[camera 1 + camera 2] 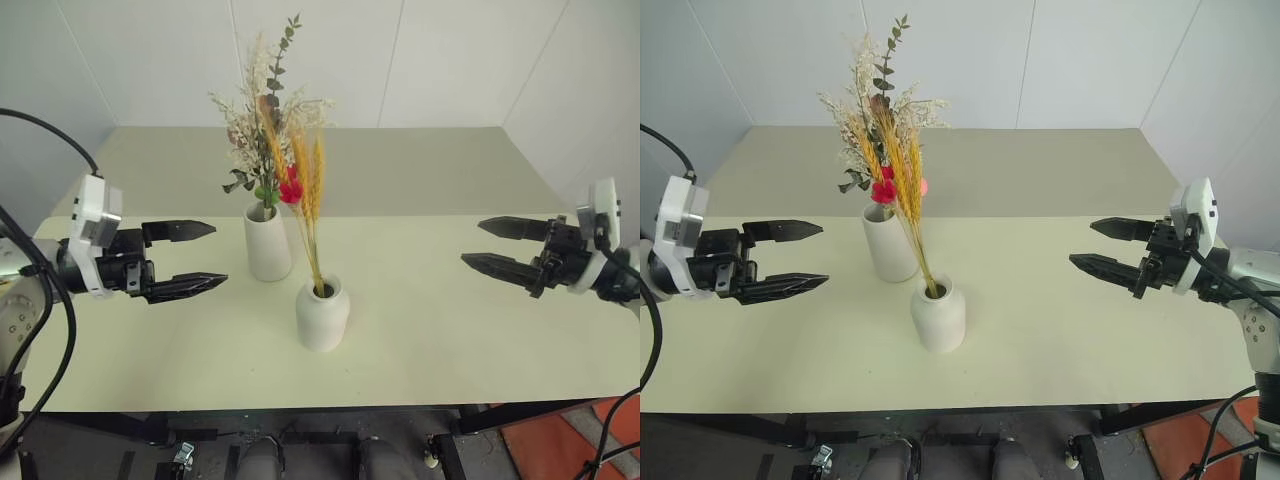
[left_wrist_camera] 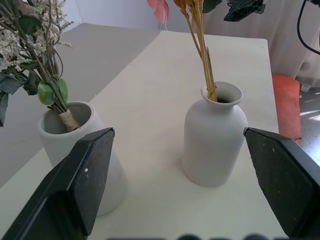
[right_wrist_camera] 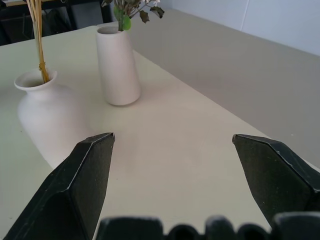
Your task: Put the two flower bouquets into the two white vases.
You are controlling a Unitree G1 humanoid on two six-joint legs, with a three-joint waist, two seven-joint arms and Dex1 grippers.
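Pale table (image 1: 480, 330), with both arms held level above it and the work standing between them. The left gripper (image 1: 190, 258) and the right gripper (image 1: 498, 246) each point inward with fingers spread wide and nothing between them. Between the two grippers, much nearer the left one, stands the tall vase (image 1: 267, 243), which holds the bushy bouquet (image 1: 262, 130); its bound stems sit inside the mouth in the left wrist view. Just beside it, on the side toward the right gripper and nearer the table's front edge, stands the round vase (image 1: 322, 314), which holds the wheat bouquet (image 1: 308, 190), its stalks leaning back across the bushy bunch. Judged from this arrangement, both bouquets are already placed and the task appears complete. The main remaining risk is a tip-over: the round vase has a small mouth and carries long, leaning stalks, and the tall vase bears a broad top-heavy bunch, so a sideways sweep of either open gripper at vase height could knock one over or drag a bouquet out. The two vases stand close together, so one falling would probably take the other with it. The wheat heads overlap the bushy sprigs and may be tangled; lifting or nudging one bunch could then disturb the other. Nothing else stands on the table and no obstacle lies between either gripper and open space to its outer side, so withdrawal outward looks unobstructed.
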